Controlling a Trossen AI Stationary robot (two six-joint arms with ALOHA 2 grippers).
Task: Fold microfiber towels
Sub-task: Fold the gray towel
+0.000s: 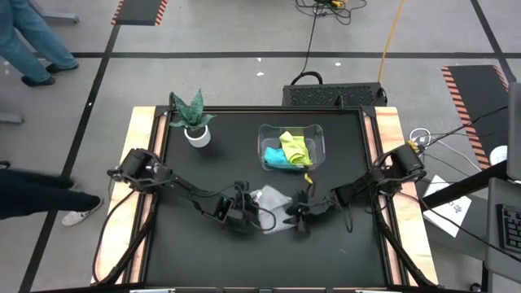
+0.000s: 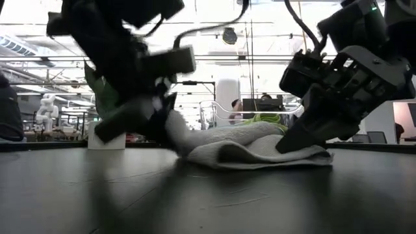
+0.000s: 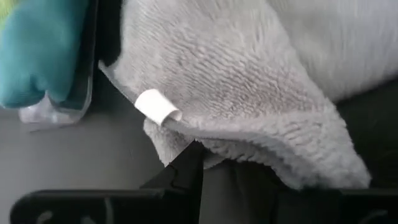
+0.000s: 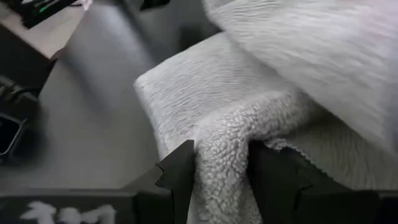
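Note:
The light grey towel (image 1: pixel 273 203) lies bunched on the black table (image 1: pixel 203 260) between my two grippers. My left gripper (image 1: pixel 242 213) is shut on its left end, which rises off the table in the low view (image 2: pixel 174 130). My right gripper (image 1: pixel 299 213) is shut on its right end (image 2: pixel 305 153), low at the table. A white tag (image 3: pixel 157 106) sticks out from the towel's edge. The yellow-green towel (image 1: pixel 295 145) and the teal towel (image 1: pixel 275 156) lie in a clear bin (image 1: pixel 317 130) at the far middle. My left gripper has the grey towel's hemmed edge (image 3: pixel 249 146), a little beside the white tag. One finger (image 3: pixel 189 171) shows under the edge; the cloth hides the other. That end is lifted slightly and the rest lies on the table. My right gripper pinches a thick fold of the grey towel (image 4: pixel 221 155) between its two fingers (image 4: pixel 177 177), several layers together. The fingers slant down from the table's right side. The pinched end rests on or just above the table, slack.
A potted plant in a white pot (image 1: pixel 195 130) stands at the far left of the table. The clear bin stands just beyond the grey towel. Bare black table lies toward the near edge. People's legs show on the floor at the left (image 1: pixel 32 49).

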